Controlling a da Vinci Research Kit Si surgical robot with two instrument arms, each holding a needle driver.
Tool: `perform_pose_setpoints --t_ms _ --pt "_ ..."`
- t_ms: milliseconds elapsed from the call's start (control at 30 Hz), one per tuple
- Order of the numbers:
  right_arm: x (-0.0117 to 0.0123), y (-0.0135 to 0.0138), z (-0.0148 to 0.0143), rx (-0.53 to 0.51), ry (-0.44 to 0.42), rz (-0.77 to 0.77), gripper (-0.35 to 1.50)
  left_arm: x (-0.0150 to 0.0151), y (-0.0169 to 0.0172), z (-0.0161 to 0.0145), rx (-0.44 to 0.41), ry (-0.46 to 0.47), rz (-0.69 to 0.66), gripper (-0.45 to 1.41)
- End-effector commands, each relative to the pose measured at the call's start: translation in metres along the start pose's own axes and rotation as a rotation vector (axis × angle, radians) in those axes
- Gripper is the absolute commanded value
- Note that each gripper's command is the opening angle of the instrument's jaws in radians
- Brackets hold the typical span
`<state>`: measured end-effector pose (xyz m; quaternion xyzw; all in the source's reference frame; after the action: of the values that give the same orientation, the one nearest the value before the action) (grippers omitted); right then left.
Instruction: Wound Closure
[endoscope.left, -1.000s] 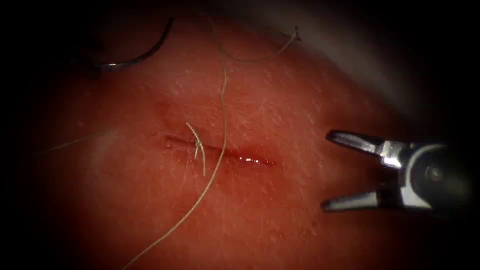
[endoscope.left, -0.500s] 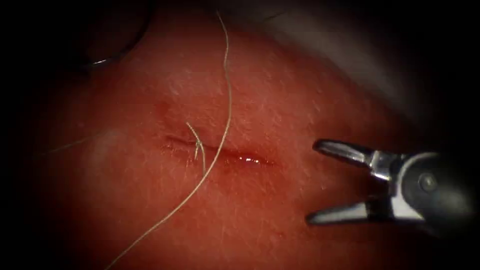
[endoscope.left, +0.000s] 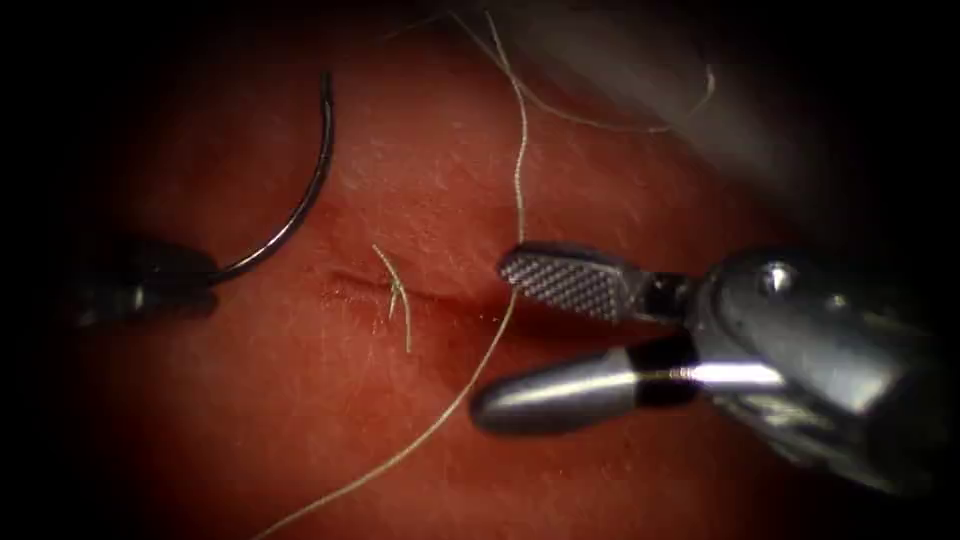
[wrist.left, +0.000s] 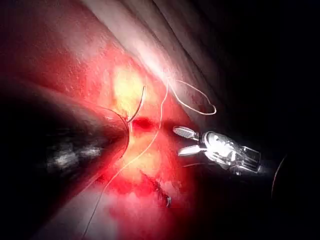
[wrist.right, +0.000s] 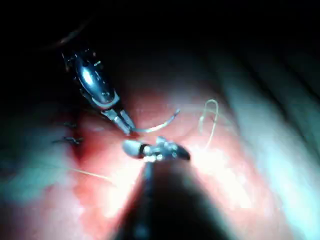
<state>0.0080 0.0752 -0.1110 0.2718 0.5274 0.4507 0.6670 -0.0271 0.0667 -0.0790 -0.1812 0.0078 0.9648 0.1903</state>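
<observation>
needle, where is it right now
In the endoscope view the needle is free of the tissue, left of the cut, held at one end by the left tool.

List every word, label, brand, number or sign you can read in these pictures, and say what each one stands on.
None: there is no readable text, number or sign.
The right tool, jaws open and holding nothing, bears a cross-hatched grip pattern, not lettering.
The left tool, shut on one end of the needle, is unmarked; the needle is clear of the tissue.
The thread and tissue carry no markings.
</observation>
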Motion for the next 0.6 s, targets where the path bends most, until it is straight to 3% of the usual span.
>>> perform_pose_setpoints --t_ms 33,267,600 --pt "0.0000 0.0004 0.0016 0.000 0.004 0.018 0.83 0.0006 0.0012 0.0007 0.013 0.011 0.012 -0.35" --pt "0.0003 0.0024 0.0021 -0.103 0.013 0.077 0.78 0.0034 0.0047 0.0004 0.065 0.005 0.027 -0.35" --pt "-0.0012 0.0044 0.0018 -0.093 0.018 0.201 0.76 0.0050 0.0063 0.0003 0.154 0.083 0.119 -0.35"
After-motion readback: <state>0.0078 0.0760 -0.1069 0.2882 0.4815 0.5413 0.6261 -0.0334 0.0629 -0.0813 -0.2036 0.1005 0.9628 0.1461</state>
